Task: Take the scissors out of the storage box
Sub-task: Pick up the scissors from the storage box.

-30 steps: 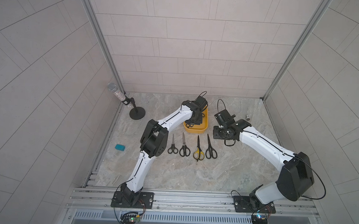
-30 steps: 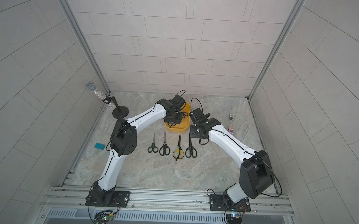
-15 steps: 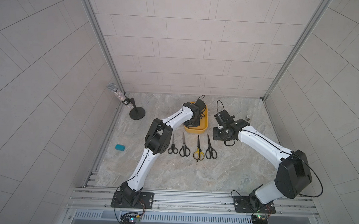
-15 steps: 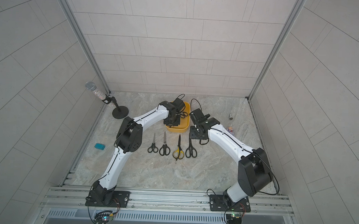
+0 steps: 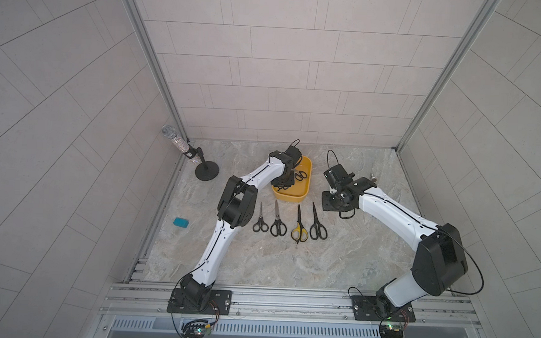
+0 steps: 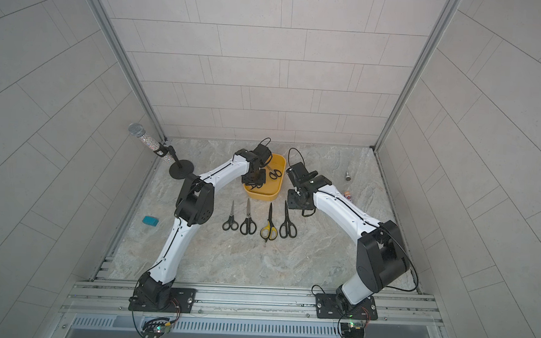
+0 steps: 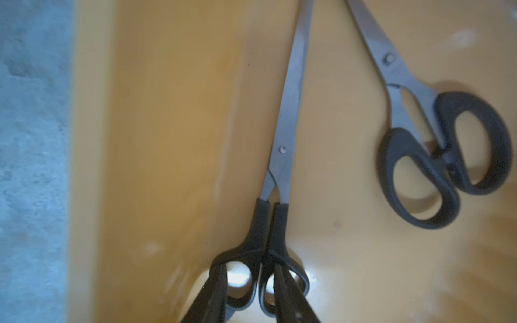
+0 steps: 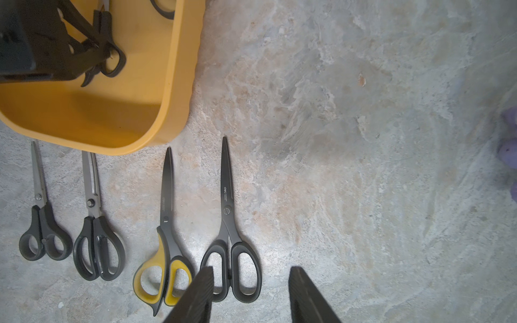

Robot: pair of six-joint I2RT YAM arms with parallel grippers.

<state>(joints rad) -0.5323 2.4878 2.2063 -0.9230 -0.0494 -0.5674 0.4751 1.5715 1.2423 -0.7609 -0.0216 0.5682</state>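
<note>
Your left tool (image 7: pixel 249 268) grips one of two scissors (image 7: pixel 288 125) in the storage box (image 7: pixel 92 139); four scissors (image 8: pixel 226 195) lie beside your open right tool (image 8: pixel 251 270); one microphone (image 5: pixel 177 139) well apart.

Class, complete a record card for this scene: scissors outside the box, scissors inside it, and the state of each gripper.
Outside the storage box: four scissors in a row on the table, including the yellow-handled pair
Inside it: two black-handled pairs, a slim pair and a wider pair
Left gripper: inside the box, closed on the slim pair's handles
Right gripper: open, empty, above the table
</note>
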